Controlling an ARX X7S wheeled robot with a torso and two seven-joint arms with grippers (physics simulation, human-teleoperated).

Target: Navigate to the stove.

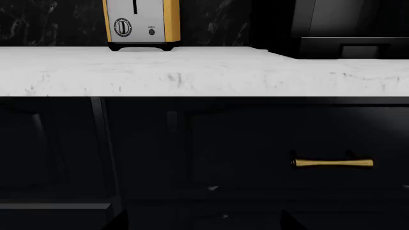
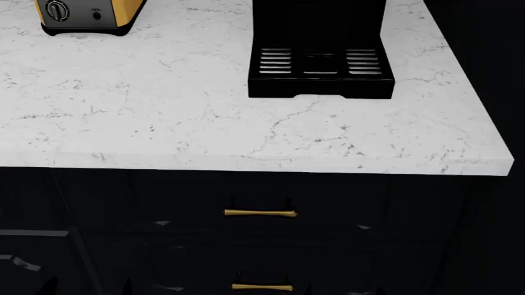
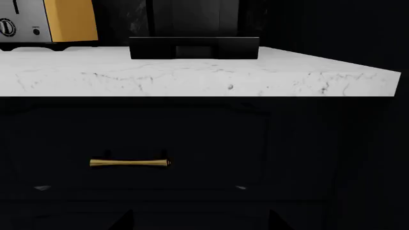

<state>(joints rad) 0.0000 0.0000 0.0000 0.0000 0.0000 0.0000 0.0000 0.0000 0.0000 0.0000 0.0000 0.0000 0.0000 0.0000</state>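
Note:
The stove is out of view in all three views. I face a white marble counter (image 2: pixel 164 117) over dark cabinets. My left gripper (image 1: pixel 203 225) shows only its two dark fingertips (image 1: pixel 119 221), spread wide apart and empty, in front of a dark cabinet front. My right gripper (image 3: pixel 198 225) shows the same: two dark fingertips (image 3: pixel 124 221) wide apart with nothing between them, facing a drawer front.
A black coffee machine with a slotted drip tray (image 2: pixel 320 64) stands on the counter, also in the right wrist view (image 3: pixel 193 47). A yellow and silver toaster (image 2: pixel 86 15) stands at the left, (image 1: pixel 141 24). Gold drawer handles (image 2: pixel 260 213), (image 1: pixel 332 163), (image 3: pixel 130 163). The counter ends at the right (image 2: pixel 492 147).

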